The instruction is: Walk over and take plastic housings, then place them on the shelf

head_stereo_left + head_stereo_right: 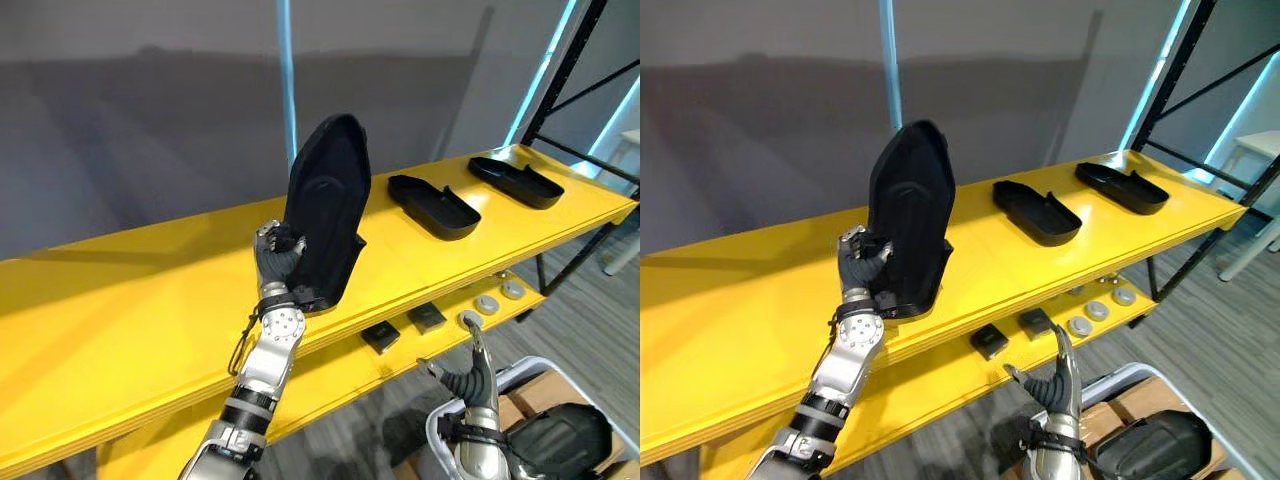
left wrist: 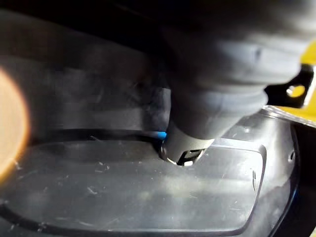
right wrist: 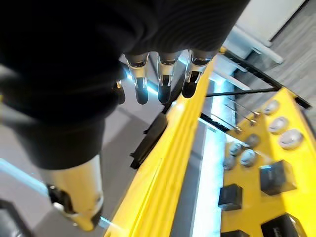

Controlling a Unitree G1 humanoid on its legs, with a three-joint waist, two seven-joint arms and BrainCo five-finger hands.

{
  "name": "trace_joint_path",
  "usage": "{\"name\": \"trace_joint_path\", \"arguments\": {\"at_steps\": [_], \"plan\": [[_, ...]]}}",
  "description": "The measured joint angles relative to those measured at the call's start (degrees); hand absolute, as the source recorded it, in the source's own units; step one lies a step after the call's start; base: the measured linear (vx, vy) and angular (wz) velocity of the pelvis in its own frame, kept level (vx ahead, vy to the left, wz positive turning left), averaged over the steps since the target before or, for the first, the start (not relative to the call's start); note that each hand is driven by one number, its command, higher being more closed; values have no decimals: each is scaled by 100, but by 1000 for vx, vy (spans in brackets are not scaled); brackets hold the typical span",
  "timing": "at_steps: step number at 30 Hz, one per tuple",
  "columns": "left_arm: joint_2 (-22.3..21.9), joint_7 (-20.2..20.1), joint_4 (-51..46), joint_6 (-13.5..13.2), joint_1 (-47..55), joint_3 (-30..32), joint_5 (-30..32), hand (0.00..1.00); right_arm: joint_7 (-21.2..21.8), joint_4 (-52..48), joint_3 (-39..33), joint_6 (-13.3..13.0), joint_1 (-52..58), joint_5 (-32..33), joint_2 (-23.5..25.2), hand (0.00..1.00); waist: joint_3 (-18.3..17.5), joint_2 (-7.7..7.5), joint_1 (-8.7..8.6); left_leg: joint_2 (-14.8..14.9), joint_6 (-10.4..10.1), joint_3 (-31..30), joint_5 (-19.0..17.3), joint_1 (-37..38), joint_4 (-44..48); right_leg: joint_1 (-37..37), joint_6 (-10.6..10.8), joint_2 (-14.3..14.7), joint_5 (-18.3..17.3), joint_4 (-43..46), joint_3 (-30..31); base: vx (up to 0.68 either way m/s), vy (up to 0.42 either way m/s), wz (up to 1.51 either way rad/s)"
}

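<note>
Right robot hand (image 1: 470,385) is hovering low, fingers spread; left robot hand (image 1: 278,255), fingertips partly hidden, is gripping an upright plastic housing (image 1: 330,200) above the yellow shelf (image 1: 120,300), near two lying housings (image 1: 433,205)

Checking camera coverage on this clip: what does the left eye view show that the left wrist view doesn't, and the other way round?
Left eye view: two more housings lying flat along the yellow shelf, and the open right robot hand lower down. Left wrist view: a fingertip close up against the upright housing's scuffed surface. Both: the left robot hand gripping that upright housing at the shelf.
</note>
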Motion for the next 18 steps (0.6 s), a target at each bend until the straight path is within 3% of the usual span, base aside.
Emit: {"name": "trace_joint_path", "arguments": {"at_steps": [1,3,6,9,14,18], "plan": [[-7,0,103,-4,-111,2,-134,100,44,0,-2,-7,39,79,0,0,6,10,-38,-6,-3,-29,6,-17,0,2,-6,-11,-4,-2,-28,46,-20,25],[-26,-10,466,-58,-500,62,-1164,100,186,-56,6,-6,278,296,-6,0,52,70,-80,-133,37,-62,35,-102,3,12,-7,-135,-6,-108,-94,-13,64,19],[-9,-85,784,-100,-707,289,-2118,100,334,-148,95,1,621,374,-24,0,114,156,-97,-265,105,-73,81,-208,-64,-7,29,-242,120,-319,-94,-47,94,8],[344,-80,1454,-123,-1099,709,-2731,100,549,-198,501,0,812,544,-124,0,188,150,-97,-314,138,132,103,-270,-177,-95,19,-256,353,-660,90,-54,71,-28],[1055,-85,2336,-56,-1886,917,-3119,100,769,-197,868,1,834,555,-167,0,405,83,-235,-332,149,403,151,-352,-263,-270,29,-235,589,-897,350,10,43,-29],[1138,-185,2670,9,-2278,893,-3264,100,908,-189,1044,1,820,557,-174,0,464,65,-330,-335,149,436,152,-342,-340,-272,24,-238,595,-956,355,74,27,-4]]}}
